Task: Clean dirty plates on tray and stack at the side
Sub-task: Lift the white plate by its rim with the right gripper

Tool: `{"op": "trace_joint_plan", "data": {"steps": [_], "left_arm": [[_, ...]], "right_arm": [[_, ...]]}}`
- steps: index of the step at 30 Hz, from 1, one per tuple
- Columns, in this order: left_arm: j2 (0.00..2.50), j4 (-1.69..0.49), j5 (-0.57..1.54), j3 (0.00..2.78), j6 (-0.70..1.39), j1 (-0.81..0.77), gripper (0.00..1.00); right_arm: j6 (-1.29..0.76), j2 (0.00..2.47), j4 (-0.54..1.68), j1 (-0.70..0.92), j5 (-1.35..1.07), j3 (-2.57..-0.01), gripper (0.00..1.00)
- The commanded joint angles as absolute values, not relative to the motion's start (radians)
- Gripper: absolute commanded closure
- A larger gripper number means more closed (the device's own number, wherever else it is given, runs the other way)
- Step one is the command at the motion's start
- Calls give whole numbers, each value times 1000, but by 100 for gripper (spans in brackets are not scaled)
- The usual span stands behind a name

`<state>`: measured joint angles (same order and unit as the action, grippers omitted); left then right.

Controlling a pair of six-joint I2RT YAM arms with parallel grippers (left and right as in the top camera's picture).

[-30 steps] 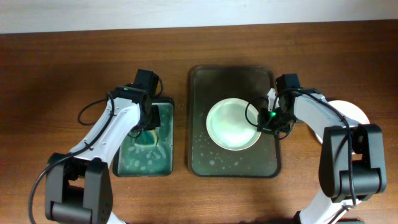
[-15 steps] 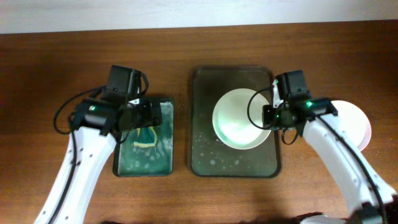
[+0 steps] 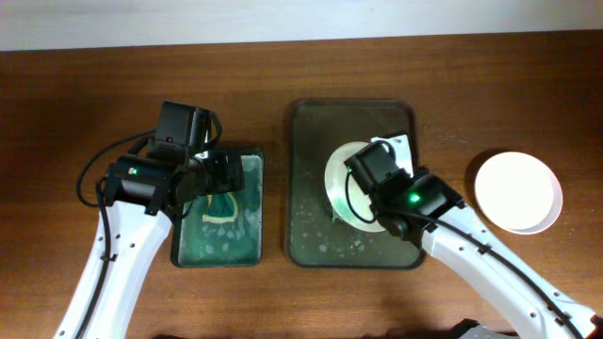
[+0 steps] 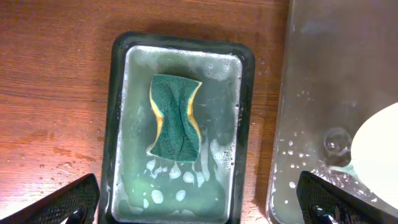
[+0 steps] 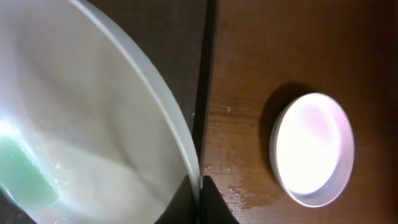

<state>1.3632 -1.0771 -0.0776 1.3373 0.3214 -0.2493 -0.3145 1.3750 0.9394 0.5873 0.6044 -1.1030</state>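
Observation:
My right gripper (image 5: 200, 190) is shut on the rim of a pale plate (image 5: 93, 118), holding it tilted above the dark tray (image 3: 311, 141). From overhead the right arm (image 3: 405, 198) covers most of that plate (image 3: 339, 184). A wet patch on its face glows green. Another white plate (image 3: 518, 192) rests on the table to the right of the tray, and the right wrist view also shows this plate (image 5: 312, 149). My left gripper (image 4: 202, 208) hangs open above a yellow-and-green sponge (image 4: 175, 117), with nothing between its fingers.
The sponge lies in soapy water in a small green tray (image 4: 119, 124) left of the dark tray (image 4: 336, 74). Foam and droplets dot the dark tray's floor. Water drops wet the wooden table (image 5: 249, 180) beside the tray's right edge.
My left gripper has opened, left the sponge in the green tray and risen above it. My right arm has lifted the plate up off the dark tray and tilted it.

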Motion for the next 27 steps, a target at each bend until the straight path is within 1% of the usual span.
{"op": "trace_joint_plan", "data": {"steps": [1, 12, 18, 27], "left_arm": [[1359, -1079, -71, 1353, 317, -247, 1], [1359, -1079, -70, 1353, 317, -247, 1], [1359, -1079, -71, 1353, 317, -247, 1], [1359, -1079, -70, 1353, 317, -247, 1]], "right_arm": [[-358, 1360, 944, 632, 754, -1104, 96], [-357, 1360, 950, 768, 1052, -1105, 96], [-357, 1360, 947, 813, 1090, -1113, 96], [-357, 1360, 947, 814, 1096, -1113, 96]]}}
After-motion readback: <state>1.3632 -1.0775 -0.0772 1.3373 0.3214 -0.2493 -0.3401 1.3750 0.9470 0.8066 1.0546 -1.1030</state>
